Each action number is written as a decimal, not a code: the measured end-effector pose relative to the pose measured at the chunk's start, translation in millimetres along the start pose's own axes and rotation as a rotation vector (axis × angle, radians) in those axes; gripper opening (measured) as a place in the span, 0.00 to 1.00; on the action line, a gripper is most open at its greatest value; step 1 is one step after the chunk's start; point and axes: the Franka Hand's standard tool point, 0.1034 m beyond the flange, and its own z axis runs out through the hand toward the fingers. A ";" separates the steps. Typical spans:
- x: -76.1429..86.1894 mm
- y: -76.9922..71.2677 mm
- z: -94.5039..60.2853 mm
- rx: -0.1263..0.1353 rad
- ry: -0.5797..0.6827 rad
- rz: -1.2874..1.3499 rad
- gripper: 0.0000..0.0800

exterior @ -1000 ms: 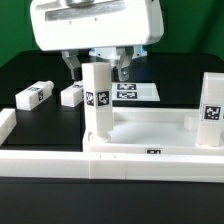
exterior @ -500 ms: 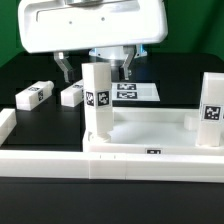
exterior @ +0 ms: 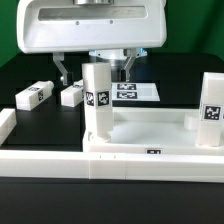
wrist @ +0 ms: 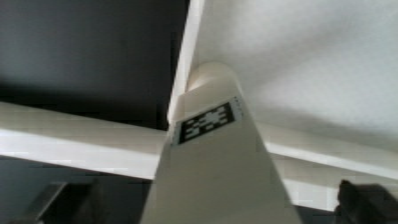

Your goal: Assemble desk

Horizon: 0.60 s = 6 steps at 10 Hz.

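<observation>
The desk top point(exterior: 150, 128), a white tray, lies on the black table. One white leg point(exterior: 97, 100) stands upright in its corner on the exterior view's left, tag facing out. A second leg point(exterior: 212, 108) stands upright at the exterior view's right. My gripper point(exterior: 96, 79) hangs open over the first leg, one finger on each side of its top, clear of it. In the wrist view the same leg point(wrist: 214, 160) rises between the dark fingers point(wrist: 71, 202), its tag showing. Two more legs point(exterior: 33, 95) point(exterior: 72, 95) lie flat behind.
The marker board point(exterior: 136, 92) lies behind the gripper. A long white border rail point(exterior: 60, 160) runs along the front of the desk top, with a side rail running back at the exterior view's left.
The gripper's body has turned and its fingers now look farther out from the leg's top. The leg and the other parts have not moved.
</observation>
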 end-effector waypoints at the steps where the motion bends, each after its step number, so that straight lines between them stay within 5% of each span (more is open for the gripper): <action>1: -0.1 0.7 -0.1 -0.002 -0.001 -0.043 0.81; 5: -0.6 1.7 -0.1 -0.006 -0.006 -0.186 0.78; 6: -0.7 1.7 -0.1 -0.006 -0.006 -0.186 0.56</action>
